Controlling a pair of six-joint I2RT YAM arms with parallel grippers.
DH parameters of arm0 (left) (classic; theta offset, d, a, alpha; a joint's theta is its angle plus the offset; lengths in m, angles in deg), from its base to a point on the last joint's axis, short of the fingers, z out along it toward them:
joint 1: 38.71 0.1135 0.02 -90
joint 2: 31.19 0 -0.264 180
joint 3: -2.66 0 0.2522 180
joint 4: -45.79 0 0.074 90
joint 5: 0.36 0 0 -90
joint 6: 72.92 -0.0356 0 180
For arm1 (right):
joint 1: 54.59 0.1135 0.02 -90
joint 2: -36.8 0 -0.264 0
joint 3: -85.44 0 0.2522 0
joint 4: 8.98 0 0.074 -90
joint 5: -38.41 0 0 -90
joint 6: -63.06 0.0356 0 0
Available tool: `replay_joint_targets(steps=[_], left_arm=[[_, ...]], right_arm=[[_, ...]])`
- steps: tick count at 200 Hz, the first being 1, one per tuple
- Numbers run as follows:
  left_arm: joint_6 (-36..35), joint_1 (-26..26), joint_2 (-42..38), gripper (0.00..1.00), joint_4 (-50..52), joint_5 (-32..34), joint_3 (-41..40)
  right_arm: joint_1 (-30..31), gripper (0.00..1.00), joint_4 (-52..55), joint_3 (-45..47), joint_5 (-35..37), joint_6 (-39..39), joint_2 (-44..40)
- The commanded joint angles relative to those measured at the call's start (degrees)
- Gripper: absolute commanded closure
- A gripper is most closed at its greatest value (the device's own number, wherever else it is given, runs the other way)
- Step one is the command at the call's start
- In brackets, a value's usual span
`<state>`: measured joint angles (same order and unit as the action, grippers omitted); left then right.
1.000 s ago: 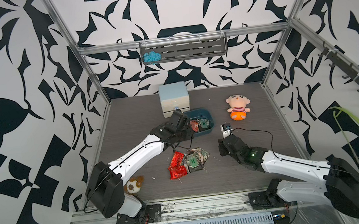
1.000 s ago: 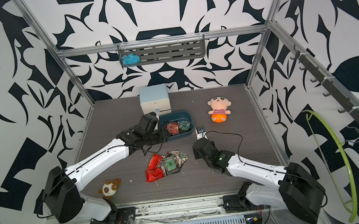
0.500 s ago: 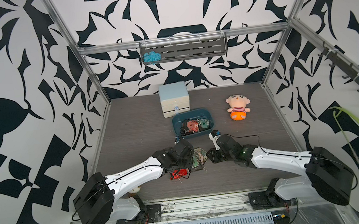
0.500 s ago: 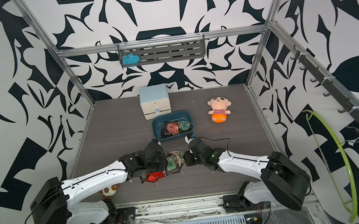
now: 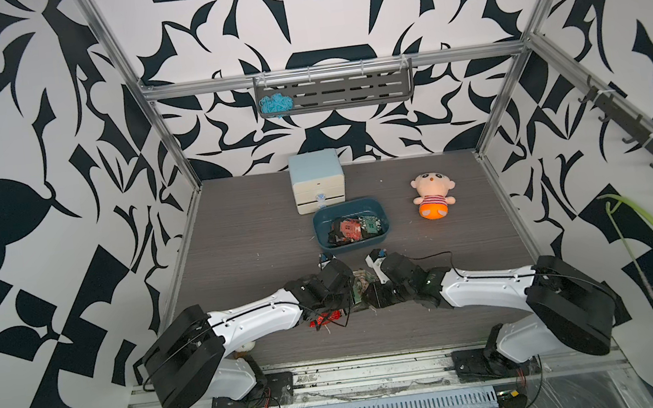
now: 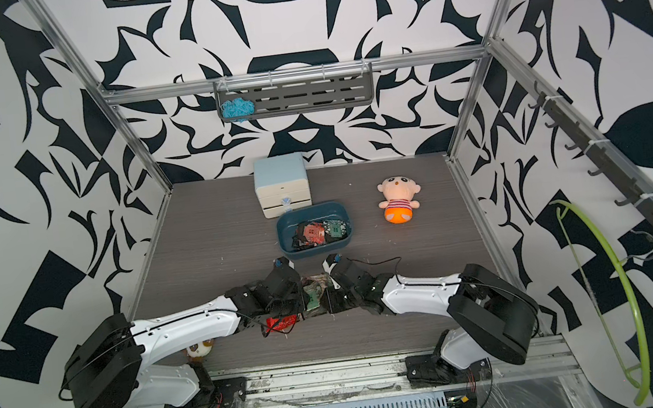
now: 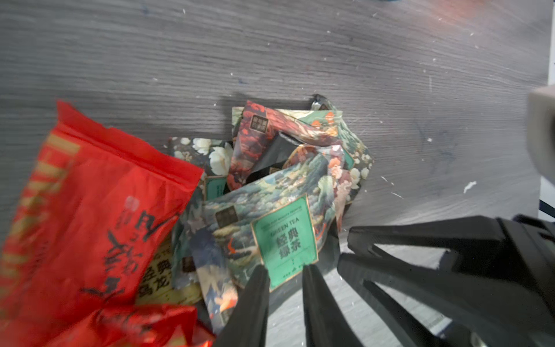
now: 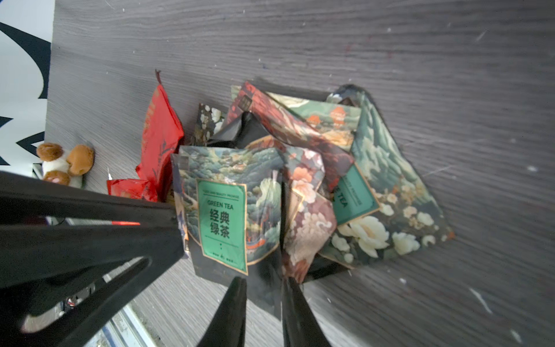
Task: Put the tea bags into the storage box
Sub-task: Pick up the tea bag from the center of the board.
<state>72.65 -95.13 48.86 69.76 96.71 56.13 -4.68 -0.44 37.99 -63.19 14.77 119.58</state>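
Where a second ago the left arm reached over the storage box (image 5: pixel 355 247) and the right arm hung back on its own side, both now lean low over the loose heap of tea bags (image 5: pixel 361 289) at the front of the counter (image 5: pixel 245 239), wrists almost meeting. Both sets of jaws have drawn in and stand narrow. The left jaws straddle the edge of a green-label sachet (image 7: pixel 283 243), and the right jaws straddle the dark lower edge of what looks like the same sachet (image 8: pixel 222 216). Whether either pair has actually pinched the foil I cannot tell. This probably means a fresh pick is starting, with several bags already lying in the box (image 5: pixel 350 227) and most of the heap, including a big red sachet (image 7: pixel 90 195), still outside. The two arms crowd each other and could tug one bag both ways. The drawer cabinet (image 5: pixel 317 181), the plush doll (image 5: pixel 434 197) and a small plush animal (image 8: pixel 64 163) sit clear of the short run to the box.
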Motion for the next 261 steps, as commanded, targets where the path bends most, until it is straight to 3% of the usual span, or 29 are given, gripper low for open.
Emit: replay_joint_targets(steps=[1,77,147,261], left_arm=[[0.46,-0.27,1.93,0.76,-1.4,0.17,0.75],[0.87,-0.29,6.46,0.77,-2.62,0.31,2.09],[0.87,-0.27,7.5,0.78,-2.57,0.14,2.51],[0.7,-0.27,8.12,0.79,-2.92,0.05,2.68]], right_arm=[[0.25,0.74,-1.62,-1.73,0.19,0.19,-0.21],[0.21,0.71,0.47,-1.14,2.87,-0.67,-0.12],[0.19,0.79,-1.63,-0.94,-1.07,0.55,-1.61],[0.21,0.79,-6.1,-1.8,-4.93,2.69,1.0]])
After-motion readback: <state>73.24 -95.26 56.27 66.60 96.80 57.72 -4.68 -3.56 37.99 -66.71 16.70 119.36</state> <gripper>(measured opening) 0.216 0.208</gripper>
